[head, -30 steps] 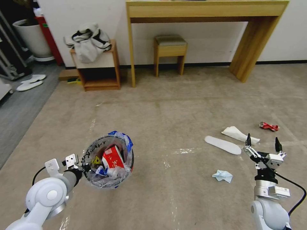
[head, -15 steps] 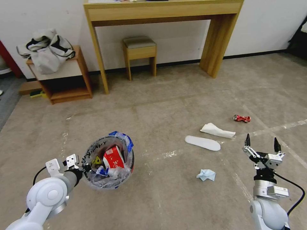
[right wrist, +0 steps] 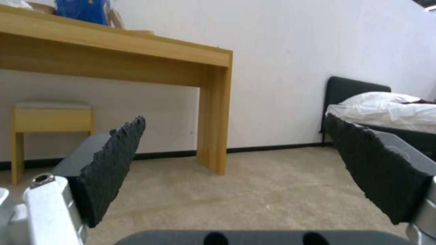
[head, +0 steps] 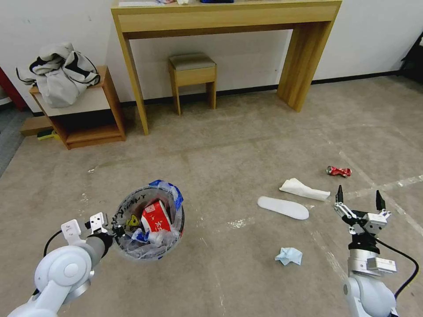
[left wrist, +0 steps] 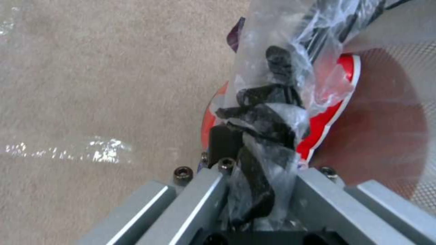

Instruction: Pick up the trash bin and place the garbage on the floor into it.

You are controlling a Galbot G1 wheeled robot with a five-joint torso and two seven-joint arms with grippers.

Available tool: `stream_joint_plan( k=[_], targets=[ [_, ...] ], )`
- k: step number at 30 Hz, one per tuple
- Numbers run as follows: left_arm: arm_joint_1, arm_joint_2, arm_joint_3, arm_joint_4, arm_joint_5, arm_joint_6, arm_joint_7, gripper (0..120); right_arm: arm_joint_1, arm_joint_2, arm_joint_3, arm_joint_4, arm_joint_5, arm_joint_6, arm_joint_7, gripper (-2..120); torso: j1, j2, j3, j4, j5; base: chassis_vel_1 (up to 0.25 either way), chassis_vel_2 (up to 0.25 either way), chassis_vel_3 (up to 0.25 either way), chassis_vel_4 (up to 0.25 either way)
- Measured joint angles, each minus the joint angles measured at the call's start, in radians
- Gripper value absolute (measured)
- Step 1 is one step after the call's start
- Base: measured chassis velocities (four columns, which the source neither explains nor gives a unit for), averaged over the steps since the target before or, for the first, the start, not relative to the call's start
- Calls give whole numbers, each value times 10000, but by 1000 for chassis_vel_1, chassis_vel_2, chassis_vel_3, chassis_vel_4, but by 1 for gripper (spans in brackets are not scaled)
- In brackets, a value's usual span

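Observation:
The trash bin [head: 147, 240], a small grey mesh pail lined with a clear printed bag, hangs at the lower left, off the floor [head: 246, 145]. My left gripper [head: 111, 230] is shut on its near rim. A red-and-white carton [head: 155, 216] and wrappers lie inside. In the left wrist view the left gripper [left wrist: 259, 143] clamps bag plastic against the bin's rim [left wrist: 333, 112]. My right gripper [head: 358, 194] stands open and empty, raised at the lower right; its fingers [right wrist: 113, 156] are wide apart. Garbage lies to its left: a flat white slipper [head: 283, 207], a white tissue [head: 304, 189], a red can [head: 339, 171], a pale blue tissue [head: 289, 256].
A wooden desk [head: 220, 17] stands against the far wall with a small stool [head: 192, 70] under it. A low shelf [head: 83, 127] with a heap of clothes [head: 59, 72] is at the far left. A bed [right wrist: 386, 112] lies to the right. Pale tape lines [head: 387, 185] cross the carpet.
The whole head view has swung right with the robot, so the furniture and litter sit further left in the picture. Both arms keep their poses; the bin stays held.

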Motion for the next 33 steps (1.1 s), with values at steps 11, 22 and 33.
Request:
stream_joint_plan(
  k=[11, 22, 33],
  targets=[
    [158, -21, -47, -102, 110, 39, 28, 0, -17, 40, -2, 41, -25, 53, 1, 100, 0, 0, 0, 1, 3, -113, 91, 104, -112],
    [226, -47, -69, -121, 174, 86, 6, 0, 56, -10, -20, -1, 26, 99, 15, 100, 1, 0, 0, 1, 3, -130, 59, 57, -136],
    [265, -65, -61, -75, 276, 65, 28, 0, 224, -47, -83, -295, -7, 305, 63, 100, 2, 0, 1, -4, 3, -114, -17, -18, -104]
  ],
)
